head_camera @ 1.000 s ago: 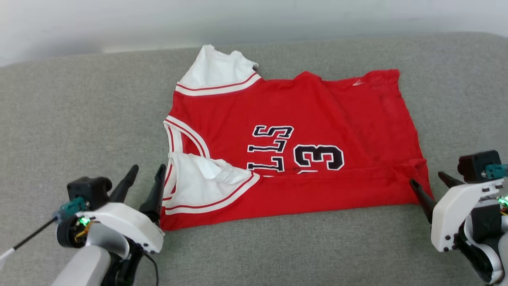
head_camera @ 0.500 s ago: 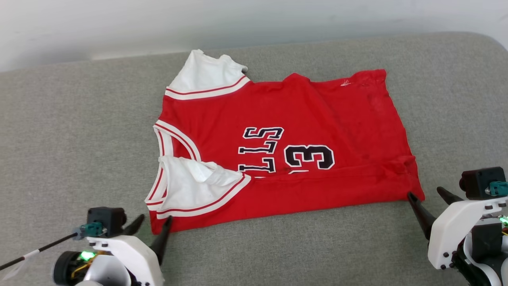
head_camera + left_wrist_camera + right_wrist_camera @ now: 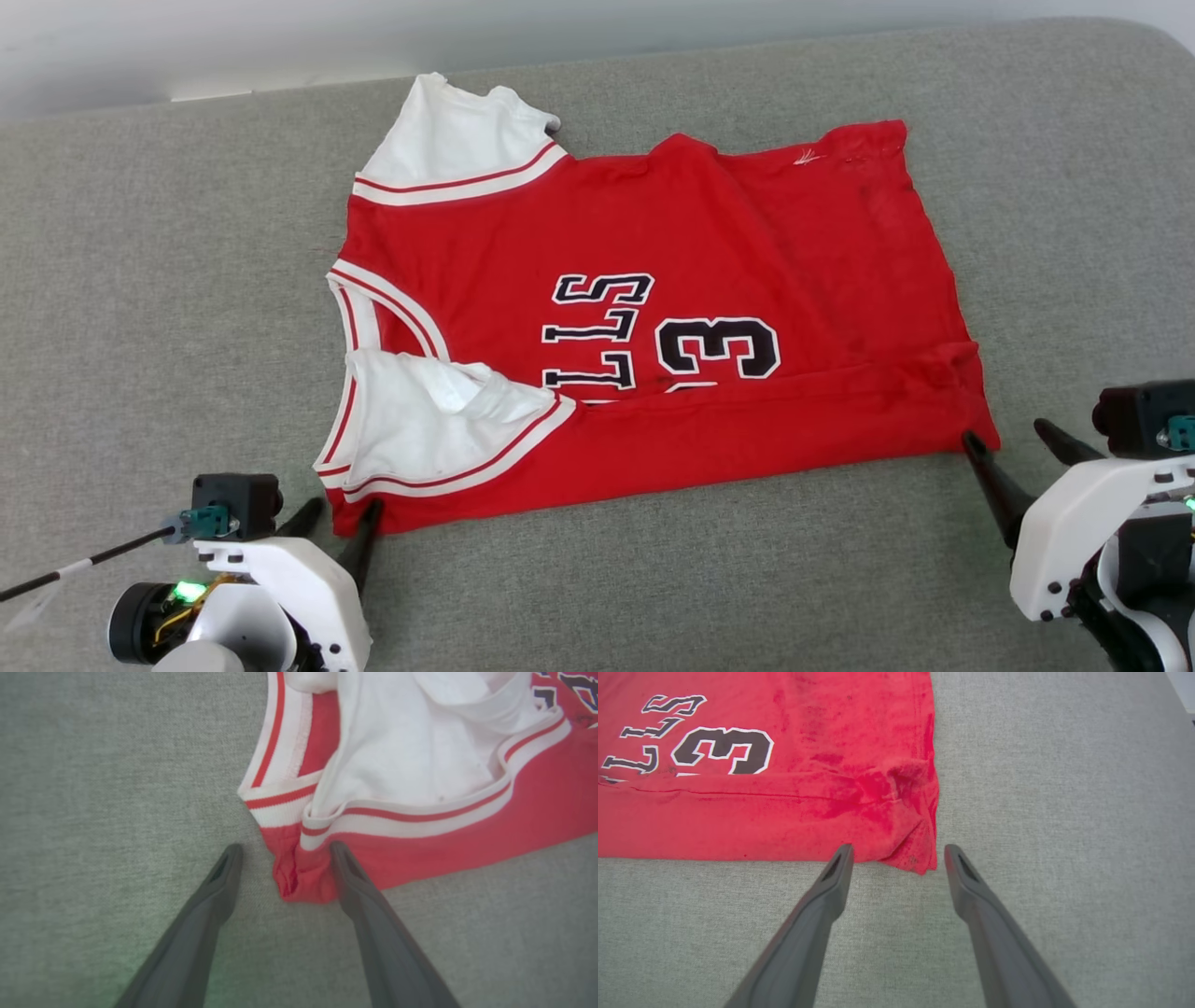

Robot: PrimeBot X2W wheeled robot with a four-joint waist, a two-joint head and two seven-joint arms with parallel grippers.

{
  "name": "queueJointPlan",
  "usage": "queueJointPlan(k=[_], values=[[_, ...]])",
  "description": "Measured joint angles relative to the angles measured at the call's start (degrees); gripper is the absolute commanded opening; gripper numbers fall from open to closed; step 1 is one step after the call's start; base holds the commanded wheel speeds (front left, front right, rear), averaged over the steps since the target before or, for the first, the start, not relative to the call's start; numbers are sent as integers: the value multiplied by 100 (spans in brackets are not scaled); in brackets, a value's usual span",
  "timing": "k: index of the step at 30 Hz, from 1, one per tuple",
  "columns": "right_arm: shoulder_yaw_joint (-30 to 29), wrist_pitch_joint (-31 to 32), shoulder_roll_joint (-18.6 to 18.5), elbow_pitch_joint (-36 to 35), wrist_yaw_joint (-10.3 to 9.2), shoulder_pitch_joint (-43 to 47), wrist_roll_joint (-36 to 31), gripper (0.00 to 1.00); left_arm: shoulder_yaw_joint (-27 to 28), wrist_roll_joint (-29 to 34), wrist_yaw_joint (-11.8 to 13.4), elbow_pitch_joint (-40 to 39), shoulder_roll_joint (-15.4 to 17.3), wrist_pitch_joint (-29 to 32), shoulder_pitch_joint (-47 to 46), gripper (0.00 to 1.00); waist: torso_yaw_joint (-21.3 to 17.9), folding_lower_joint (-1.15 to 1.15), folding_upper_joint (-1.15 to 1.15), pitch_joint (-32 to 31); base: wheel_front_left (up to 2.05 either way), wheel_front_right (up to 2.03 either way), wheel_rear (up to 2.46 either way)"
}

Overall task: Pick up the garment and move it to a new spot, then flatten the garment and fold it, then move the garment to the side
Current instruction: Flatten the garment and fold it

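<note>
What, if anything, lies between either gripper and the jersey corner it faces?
Nothing visible does. The open left gripper straddles the near shoulder-side corner of the jersey; the open right gripper has the hem corner just ahead of its fingertips.

Quick headcount from us: we count one garment (image 3: 709, 233), a red jersey, and it's got two white sleeves, a far sleeve (image 3: 448, 140) and a near sleeve (image 3: 420, 420). On the print we can read three letters (image 3: 597, 322), L-L-S, plus one full digit (image 3: 717, 347), a 3. Pincers: two, a left pincer (image 3: 344, 506) and a right pincer (image 3: 1005, 431), with two dark fingers (image 3: 205, 914) apiece, so we make that four fingers total. One grey fabric surface (image 3: 140, 280) under the lot.
</note>
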Motion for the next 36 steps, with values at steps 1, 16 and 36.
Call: queueJointPlan(k=[1,16,36], values=[[-2,4,-9,-10,0,-26,-14,100,-4,-1,-32,24,-5,3,-19,0,10,0,0,5,0,0,0],[0,433,-444,625,0,-526,-87,100,4,58,-156,-713,-145,-482,-26,0,440,0,0,-245,0,0,0],[-253,519,-338,1889,-2,-939,-375,75,-107,240,-170,-1344,-47,-489,-127,0,914,0,0,262,0,0,0]])
